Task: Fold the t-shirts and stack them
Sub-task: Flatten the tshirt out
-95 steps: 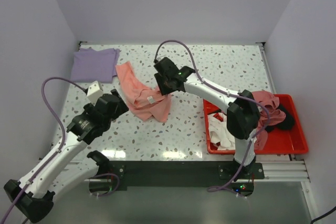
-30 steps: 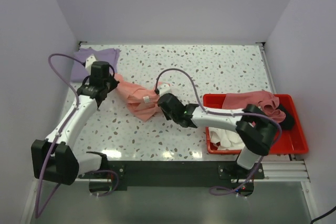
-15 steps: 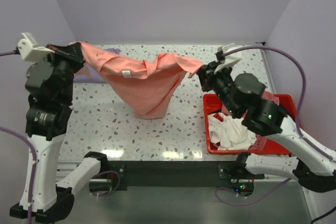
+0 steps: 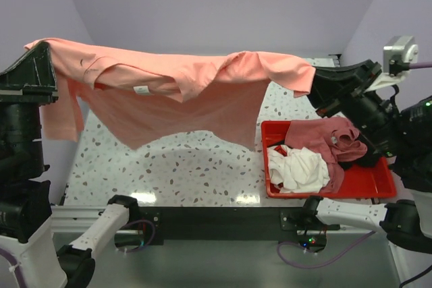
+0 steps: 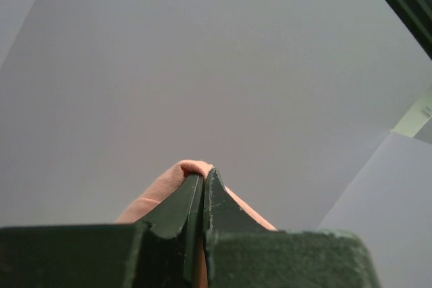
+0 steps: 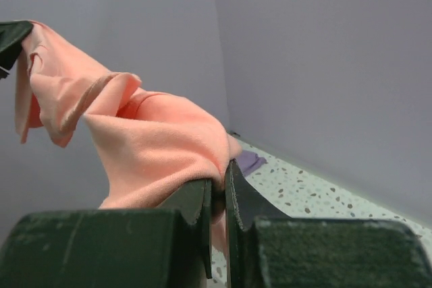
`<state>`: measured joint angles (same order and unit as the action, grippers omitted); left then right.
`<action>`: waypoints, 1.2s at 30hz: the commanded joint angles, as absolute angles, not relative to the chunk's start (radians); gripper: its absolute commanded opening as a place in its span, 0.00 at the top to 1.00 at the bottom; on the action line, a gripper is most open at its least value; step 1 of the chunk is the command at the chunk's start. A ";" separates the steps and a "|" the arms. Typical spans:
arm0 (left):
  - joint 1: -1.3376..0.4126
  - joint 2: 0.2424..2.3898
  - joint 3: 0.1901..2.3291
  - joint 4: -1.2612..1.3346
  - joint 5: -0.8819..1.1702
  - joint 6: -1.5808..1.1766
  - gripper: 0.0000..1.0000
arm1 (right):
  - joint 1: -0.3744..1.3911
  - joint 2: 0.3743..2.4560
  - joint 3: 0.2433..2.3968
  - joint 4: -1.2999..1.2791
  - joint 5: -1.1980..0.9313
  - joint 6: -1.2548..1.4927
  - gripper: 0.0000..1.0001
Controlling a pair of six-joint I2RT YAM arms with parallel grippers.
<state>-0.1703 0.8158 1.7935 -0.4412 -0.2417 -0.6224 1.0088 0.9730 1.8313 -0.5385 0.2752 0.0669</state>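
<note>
salmon-pink t-shirt (image 4: 189, 92) stretched aloft; left gripper (image 5: 204, 179) and right gripper (image 6: 219, 185) each clamp an edge, perhaps sleeves

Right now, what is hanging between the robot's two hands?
A big pink t-shirt, stretched in the air from the left gripper to the right gripper. Each pinches one end. The top view shows it best.

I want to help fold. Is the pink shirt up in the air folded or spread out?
Spread out. The salmon t-shirt hangs stretched between the left gripper and right gripper, each pinching one end, above the table.
</note>
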 commanded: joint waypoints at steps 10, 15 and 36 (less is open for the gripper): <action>-0.161 0.913 1.780 -0.373 -0.275 -0.581 1.00 | 1.012 1.118 1.919 -0.572 0.352 -0.049 1.00; -0.161 1.093 1.720 -0.365 -0.337 -0.568 1.00 | 0.976 1.210 1.841 -0.456 0.532 -0.181 1.00; 0.221 1.493 2.064 -0.281 0.379 -0.508 1.00 | 0.502 1.445 2.055 -0.531 0.010 -0.111 1.00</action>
<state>0.2363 1.6505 2.1349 -0.3943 0.2432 -0.5980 0.5045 1.5608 2.1799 -0.5850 0.0898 -0.1017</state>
